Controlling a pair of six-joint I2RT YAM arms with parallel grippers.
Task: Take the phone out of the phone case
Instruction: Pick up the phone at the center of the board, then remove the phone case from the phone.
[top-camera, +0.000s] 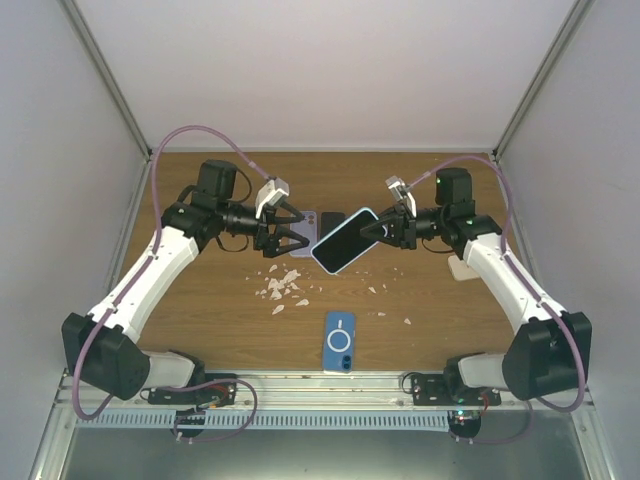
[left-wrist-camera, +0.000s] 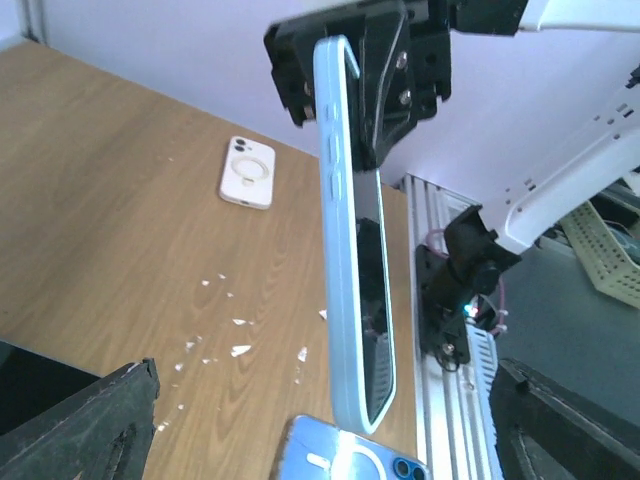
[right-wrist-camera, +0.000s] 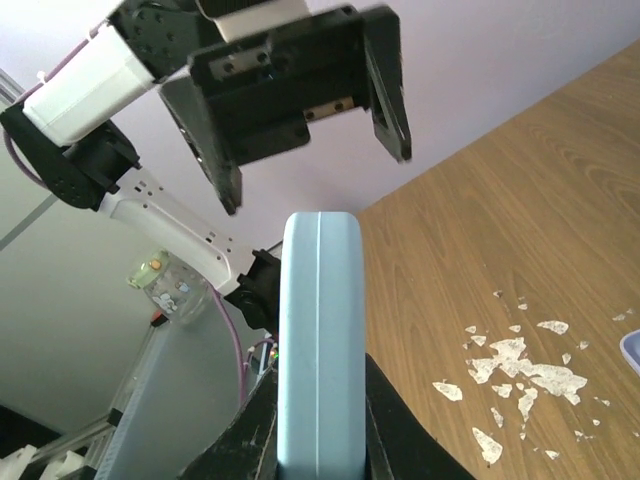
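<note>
Nearest us: on the right wrist view, the pale blue phone case (right-wrist-camera: 320, 340) fills the foreground, seen end-on and rising out of that gripper's own dark fingers.
Right gripper (top-camera: 385, 228): we see its jaws closed tight on one end of the case, holding it in the air above the table (top-camera: 200, 320).
Left gripper (top-camera: 298, 230): we see its jaws spread wide with nothing between them.
Key relation: the case's long axis runs from the right gripper's grip out toward the left gripper. Its free end stops just short of the open jaws, roughly in line with their gap and not touching either finger.
Nearer arm: we judge the left arm is the one placed to act on the free end.
Phone (left-wrist-camera: 372, 300): it sits in the case, with its dark glossy screen inside the blue rim.
Case look: thin, with rounded corners and raised side buttons along one edge.
Elsewhere: a blue phone (top-camera: 340, 342) lies flat near the front edge, and white flakes (top-camera: 282, 285) are scattered on the wood below the grippers.
</note>
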